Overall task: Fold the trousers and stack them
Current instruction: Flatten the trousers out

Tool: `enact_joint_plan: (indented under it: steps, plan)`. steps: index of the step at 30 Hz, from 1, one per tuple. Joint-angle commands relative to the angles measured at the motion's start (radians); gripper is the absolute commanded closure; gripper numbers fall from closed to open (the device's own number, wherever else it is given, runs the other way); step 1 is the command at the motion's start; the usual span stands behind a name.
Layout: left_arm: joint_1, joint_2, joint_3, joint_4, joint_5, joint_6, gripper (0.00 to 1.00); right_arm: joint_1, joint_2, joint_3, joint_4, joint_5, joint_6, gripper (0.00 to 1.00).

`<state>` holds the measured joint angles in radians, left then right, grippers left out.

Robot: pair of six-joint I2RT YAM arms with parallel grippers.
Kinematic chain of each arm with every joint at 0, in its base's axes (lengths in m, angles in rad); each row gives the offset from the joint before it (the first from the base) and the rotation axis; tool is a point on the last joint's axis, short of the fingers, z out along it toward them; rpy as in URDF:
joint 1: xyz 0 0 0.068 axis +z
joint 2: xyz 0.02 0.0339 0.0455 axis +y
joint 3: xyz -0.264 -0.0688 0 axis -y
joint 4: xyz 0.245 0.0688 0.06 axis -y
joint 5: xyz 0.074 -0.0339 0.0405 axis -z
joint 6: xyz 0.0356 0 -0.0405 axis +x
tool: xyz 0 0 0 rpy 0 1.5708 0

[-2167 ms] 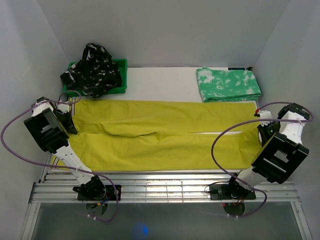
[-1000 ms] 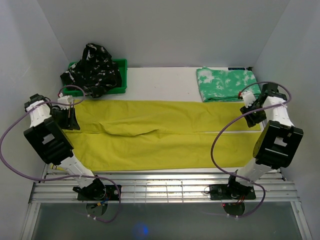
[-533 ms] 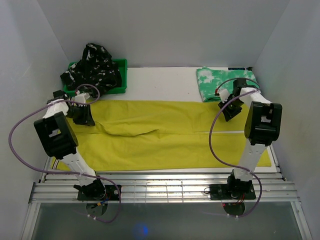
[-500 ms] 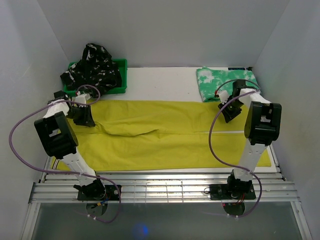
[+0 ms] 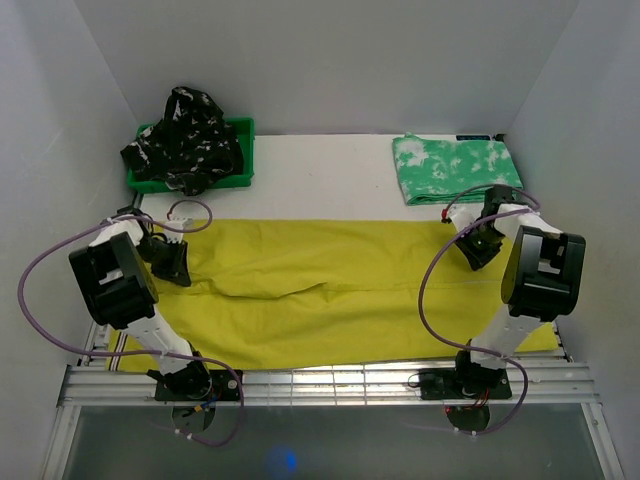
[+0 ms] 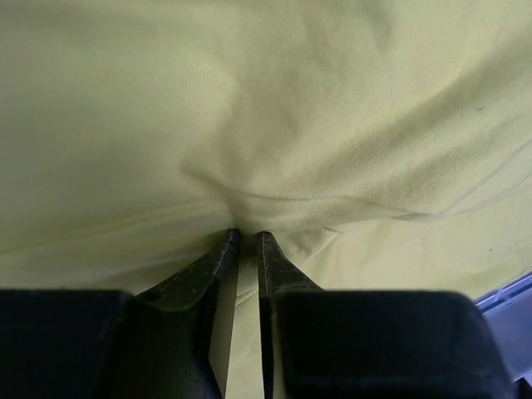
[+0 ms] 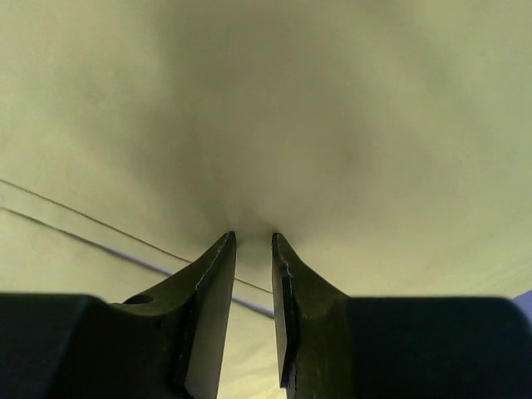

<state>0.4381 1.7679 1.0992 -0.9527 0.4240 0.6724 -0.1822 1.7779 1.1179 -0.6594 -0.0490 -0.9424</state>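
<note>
My left gripper [image 6: 247, 236] was letting go of a gathered ridge of the mustard trousers [image 5: 330, 290], with cloth puckering at its tips. The right gripper [image 7: 253, 239] was likewise letting go of the same cloth towards the right end. I judged they were midway across the cloth's width, one near each end. The trousers lay across the near half of the table [image 5: 330, 170]. The folded green-and-white pair [image 5: 455, 168] sat far right, well apart. The black patterned pair [image 5: 185, 140] was heaped over the green bin [image 5: 245, 150] far left. Neither looked in the way.
</note>
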Motion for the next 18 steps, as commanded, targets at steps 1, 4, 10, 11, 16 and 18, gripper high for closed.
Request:
enact_joint_plan:
  steps: [1, 4, 10, 11, 16, 18]
  plan:
    - [0.008, -0.071, 0.011, -0.079, -0.05, 0.099, 0.72, -0.013, -0.035, -0.081, -0.129, 0.009, -0.107, 0.69]
    - [0.007, -0.067, 0.123, -0.139, -0.001, 0.134, 0.62, -0.025, -0.044, 0.034, -0.231, -0.072, -0.111, 0.63]
    - [0.007, -0.036, 0.425, -0.169, 0.122, 0.177, 0.39, -0.083, 0.061, 0.396, -0.322, -0.091, -0.193, 0.25]
    - [0.007, -0.027, 0.459, -0.169, 0.154, 0.176, 0.22, -0.089, 0.105, 0.436, -0.322, -0.081, -0.206, 0.21]
    - [0.005, 0.034, 0.596, -0.118, 0.165, 0.093, 0.02, -0.102, 0.244, 0.595, -0.284, 0.036, -0.22, 0.18]
    - [0.005, 0.067, 0.614, -0.11, 0.162, 0.049, 0.02, -0.105, 0.291, 0.597, -0.211, 0.044, -0.21, 0.19]
